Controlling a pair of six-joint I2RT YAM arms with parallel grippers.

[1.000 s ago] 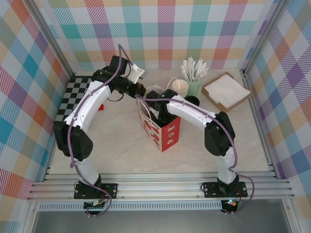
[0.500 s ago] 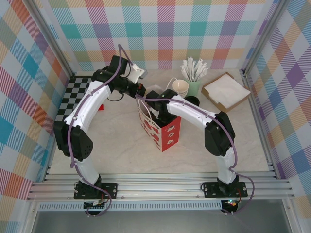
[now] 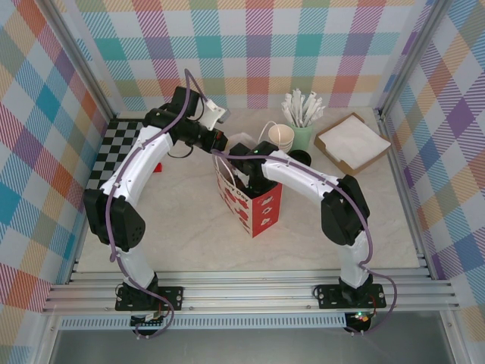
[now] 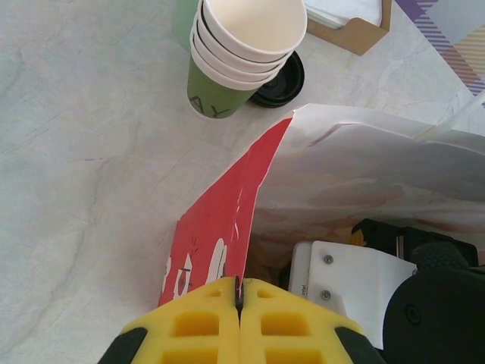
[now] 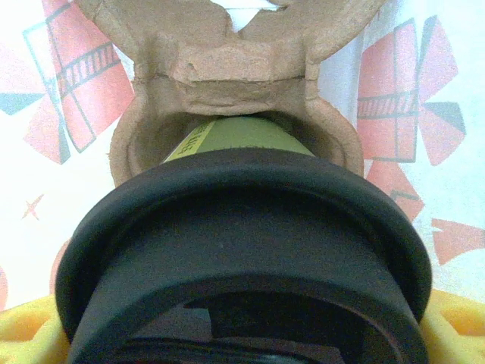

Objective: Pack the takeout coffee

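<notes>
We find only a small change, all of it in the right arm (image 3: 303,178). Its elbow (image 3: 345,220) now sits a little nearer and slightly further right. Its wrist (image 3: 250,163) has shifted a touch over the open top of the red and white bag (image 3: 261,216).

Dark green paper cup (image 5: 244,135) with a round black plastic lid (image 5: 242,250), seated in a brown moulded cardboard carrier (image 5: 227,72).
The lid is pressed on. The cup's green wall sits in a carrier well, both inside the red and white paper bag (image 3: 261,216) at the table's middle.
</notes>
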